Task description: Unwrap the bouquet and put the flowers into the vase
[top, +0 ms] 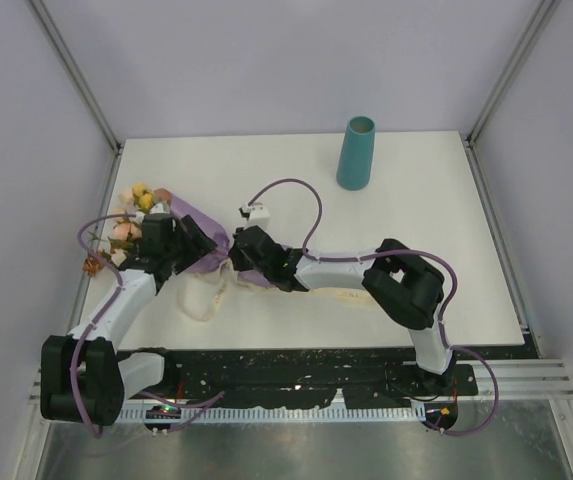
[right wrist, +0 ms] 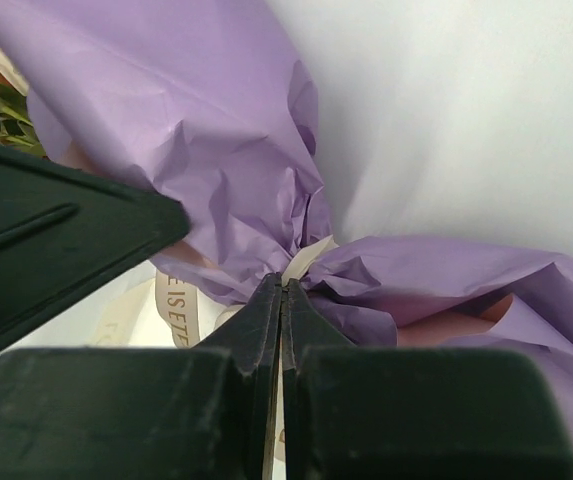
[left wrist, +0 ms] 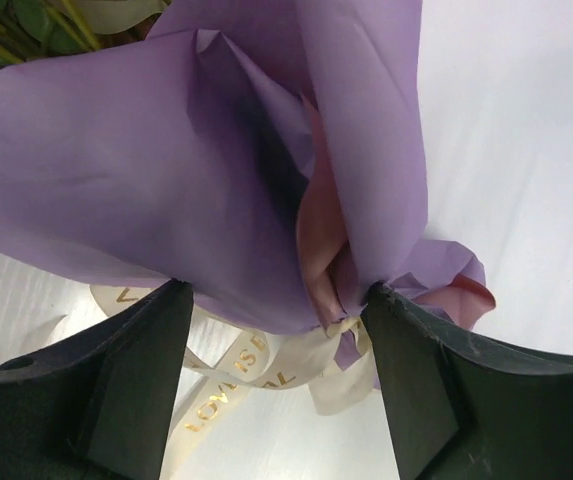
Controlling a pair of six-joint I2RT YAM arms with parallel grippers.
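Bouquet (top: pixel 198 238) lies on the left of the counter (top: pixel 416 250), ribbon (right wrist: pixel 311 255) cinching its neck. Your right hand (right wrist: pixel 281 290) is pinched tight on that ribbon at the knot. Your left hand (left wrist: pixel 276 290) gapes wide astride the purple paper (left wrist: pixel 116 150), gripping nothing. Clamp left on the paper first, then draw the ribbon away slowly.

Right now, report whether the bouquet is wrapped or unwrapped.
Wrapped: purple paper encloses the bouquet, cinched by the ribbon at its neck.

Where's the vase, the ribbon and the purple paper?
vase (top: pixel 356 157), top view, middle of its teal side.
ribbon (left wrist: pixel 228 385), left wrist view, the strip with gold letters.
purple paper (right wrist: pixel 166 110), right wrist view, its wrinkled outside.
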